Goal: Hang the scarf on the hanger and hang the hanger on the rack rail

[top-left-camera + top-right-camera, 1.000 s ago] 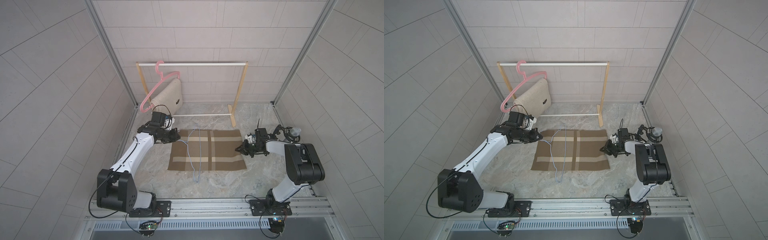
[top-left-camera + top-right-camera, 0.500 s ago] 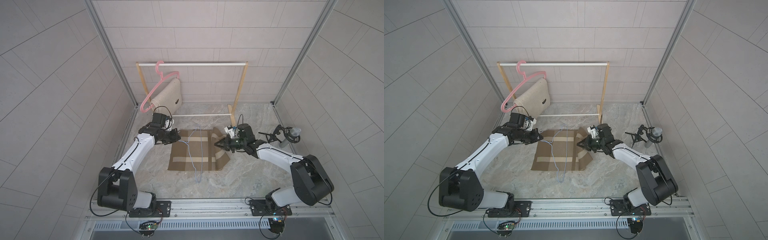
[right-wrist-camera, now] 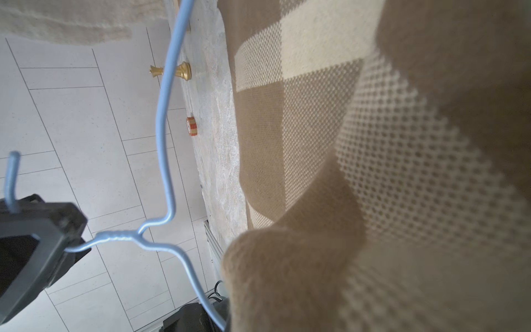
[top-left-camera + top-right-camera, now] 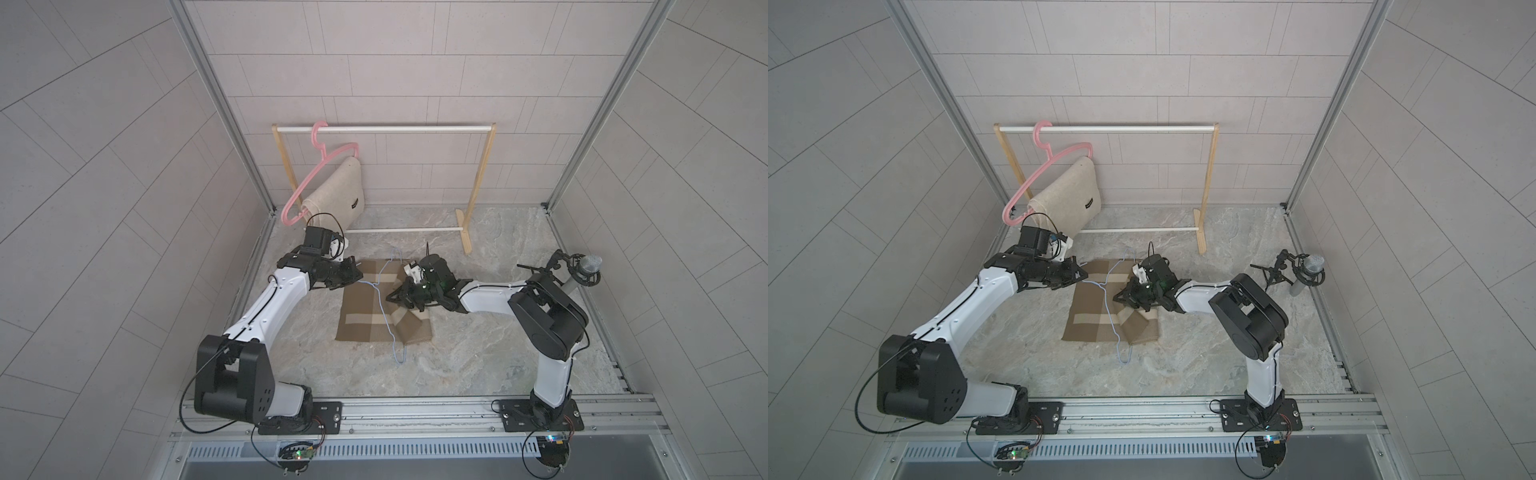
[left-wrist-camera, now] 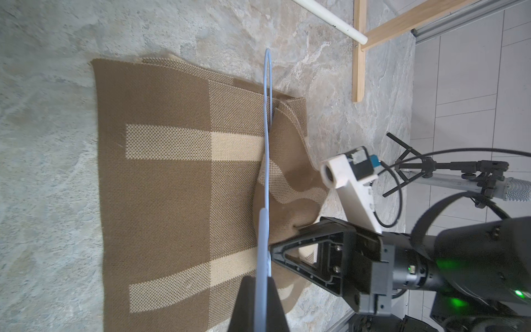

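on the marbled floor in the middle of the cell, the right gripper (image 4: 394, 296) is clenched on one edge of the brown-and-cream checked scarf (image 4: 360, 316). a bunch of cloth is pinched between its jaws and raised off the floor as a loose fold, while the rest of the scarf lies flat. the gripper's tip sits just beside the wire of the pale blue hanger (image 4: 385, 308), which stretches across the scarf and past its near edge. the left gripper (image 4: 354, 272) is closed tight on the hanger's hook end, just beyond the twisted neck, by the scarf's far corner. in the right wrist view the hook's tip sticks out past its dark fingers (image 3: 43, 227).

at the back wall stands a wooden rack (image 4: 484, 166) with a white rail. a pink hanger (image 4: 320, 166) hooked on it carries a beige cloth (image 4: 338, 195). that cloth bears a small dark label (image 4: 353, 202), too small to read.
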Motion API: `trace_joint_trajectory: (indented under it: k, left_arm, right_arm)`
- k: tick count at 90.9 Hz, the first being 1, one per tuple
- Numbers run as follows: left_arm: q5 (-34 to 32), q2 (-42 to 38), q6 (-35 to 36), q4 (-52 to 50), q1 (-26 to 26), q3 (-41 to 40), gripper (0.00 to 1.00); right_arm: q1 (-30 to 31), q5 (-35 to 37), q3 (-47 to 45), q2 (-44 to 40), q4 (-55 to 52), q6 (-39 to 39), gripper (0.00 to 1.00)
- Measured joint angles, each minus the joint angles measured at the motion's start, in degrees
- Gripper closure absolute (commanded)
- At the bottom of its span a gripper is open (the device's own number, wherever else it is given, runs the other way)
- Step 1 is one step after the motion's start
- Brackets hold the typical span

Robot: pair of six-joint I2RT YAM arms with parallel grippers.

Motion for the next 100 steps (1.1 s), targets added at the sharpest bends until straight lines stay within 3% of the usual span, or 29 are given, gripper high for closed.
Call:
trace_joint_trajectory:
  k: [36, 56, 81, 100]
  left_arm:
    - [1.0, -0.2, -0.5, 0.1, -1.2, 0.0, 1.00]
    - [0.7, -0.3, -0.5, -0.1, -2.3, 0.6, 1.00]
    - [-1.4, -0.3, 0.4, -2.3, -2.4, 3.1, 1.00]
    - [-3.6, -0.7, 2.0, -4.9, -3.3, 4.3, 1.00]
  right_arm:
    - [2.8, -1.7, 10.8, 8.1, -4.3, -5.7, 0.99]
    - [2.7, -1.4, 11.3, 7.1, -9.5, -12.4, 0.77]
    - [0.2, 3.1, 9.9, -4.1, -22.6, -19.6, 0.52]
    - [-1.9, 3.3, 9.9, -10.1, -25.3, -20.3, 0.47]
